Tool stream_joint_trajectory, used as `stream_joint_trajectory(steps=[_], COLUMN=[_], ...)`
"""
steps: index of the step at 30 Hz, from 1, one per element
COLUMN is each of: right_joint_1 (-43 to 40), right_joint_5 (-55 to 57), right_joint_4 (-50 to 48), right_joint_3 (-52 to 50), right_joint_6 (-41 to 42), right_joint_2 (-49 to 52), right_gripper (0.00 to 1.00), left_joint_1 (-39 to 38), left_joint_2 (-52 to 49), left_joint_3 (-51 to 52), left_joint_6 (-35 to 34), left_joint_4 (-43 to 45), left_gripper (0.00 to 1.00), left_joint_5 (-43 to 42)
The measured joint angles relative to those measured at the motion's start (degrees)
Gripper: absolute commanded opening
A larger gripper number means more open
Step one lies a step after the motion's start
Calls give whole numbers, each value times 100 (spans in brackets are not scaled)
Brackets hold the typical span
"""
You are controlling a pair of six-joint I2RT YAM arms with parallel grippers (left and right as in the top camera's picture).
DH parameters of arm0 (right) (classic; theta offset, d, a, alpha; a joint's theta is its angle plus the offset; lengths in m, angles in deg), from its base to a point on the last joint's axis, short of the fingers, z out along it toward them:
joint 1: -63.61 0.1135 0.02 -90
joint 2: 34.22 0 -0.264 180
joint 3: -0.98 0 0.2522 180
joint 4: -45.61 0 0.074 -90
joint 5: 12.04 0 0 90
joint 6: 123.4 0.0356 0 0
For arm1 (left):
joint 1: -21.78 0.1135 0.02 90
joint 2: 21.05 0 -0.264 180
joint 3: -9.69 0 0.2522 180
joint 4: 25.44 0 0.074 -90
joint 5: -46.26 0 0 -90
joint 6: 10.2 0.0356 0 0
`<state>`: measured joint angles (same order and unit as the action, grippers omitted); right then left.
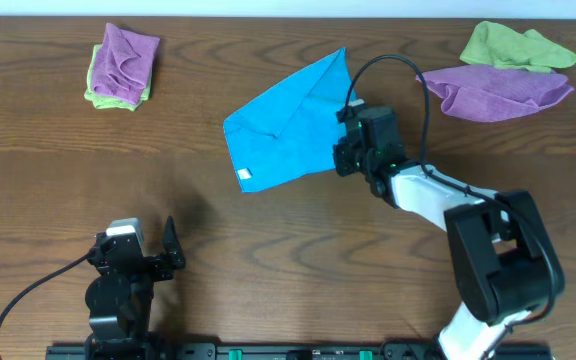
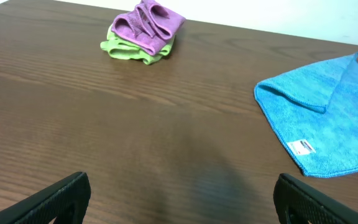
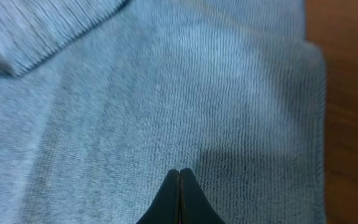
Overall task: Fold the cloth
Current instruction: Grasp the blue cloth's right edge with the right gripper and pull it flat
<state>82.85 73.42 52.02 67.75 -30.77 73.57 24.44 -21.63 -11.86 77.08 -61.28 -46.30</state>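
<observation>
You are holding the right gripper (image 3: pixel 179 190) over the cloth (image 1: pixel 283 125), at its right edge. In the wrist view the jaws are pressing together with only a thin seam between them, and blue weave is filling nearly the whole picture beneath them. Whether any fabric is being caught between the tips, you cannot tell from these views. A black cable (image 1: pixel 408 68) is looping up from the gripper's body and back toward the arm.

The cloth is lying on the table (image 1: pixel 68 190), a little past the middle toward the far side, turned like a diamond. One corner is pointing at the far edge, and the tag (image 1: pixel 246 177) is showing face up at the near corner. Along the far-left side, part of the cloth is lying doubled over, with the flap's tip resting near the cloth's middle.

You are holding the left gripper (image 2: pixel 185 208) high over bare wood at the near left, well apart from the cloth. Its jaws are standing wide apart, one of its fingers (image 2: pixel 61 199) showing at each bottom corner of the wrist view, with nothing between them.

At the far left, a purple cloth (image 1: pixel 126 55) is sitting bunched on top of a green cloth (image 1: pixel 96 92). At the far right, another green cloth (image 1: pixel 513 45) is lying crumpled, touching another purple cloth (image 1: pixel 493 92) just nearer to you. Both pairs are lying apart from the blue one.
</observation>
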Motion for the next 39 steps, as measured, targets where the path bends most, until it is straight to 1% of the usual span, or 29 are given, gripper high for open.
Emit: stream_joint_trajectory(steps=[6,9,12,15,17,21,24,27,29,31,33,36,39], right_joint_1=[0,0,0,2,0,2,2,2,2,2,2,2,2], right_joint_5=[52,50,50,48,44,44,52,35,-85,-240,-361,-457,-494], right_joint_4=[210,479,1209,2039,2562,3600,3845,3926,3943,4072,4236,4380,4699], right_joint_3=[13,90,177,223,234,184,50,-26,-20,52,254,702,1285], right_joint_6=[39,81,221,374,481,741,817,852,848,848,846,846,831], right_joint_2=[195,177,26,-186,-319,-601,-844,-1460,-2100,-2865,-3609,-4529,-5399], right_gripper=[2,2,1,1,1,1,1,1,1,1,1,1,1], left_joint_1=[0,0,0,0,0,0,0,0,0,0,0,0,0], left_joint_2=[0,0,0,0,0,0,0,0,0,0,-2,0,0], left_joint_3=[0,0,0,0,0,0,0,26,85,129,173,166,160], left_joint_6=[-4,-201,-671,-1303,-1576,-1985,-2214,-2396,-2675,-2979,-3189,-3353,-3412], left_joint_4=[2,2,2,2,4,7,13,188,514,1075,1880,2848,3298], left_gripper=[96,95,95,95,95,95,95,95,95,95,95,95,95], left_joint_5=[-24,-291,-750,-1414,-1738,-2111,-2201,-2238,-2317,-2544,-2966,-3471,-3738])
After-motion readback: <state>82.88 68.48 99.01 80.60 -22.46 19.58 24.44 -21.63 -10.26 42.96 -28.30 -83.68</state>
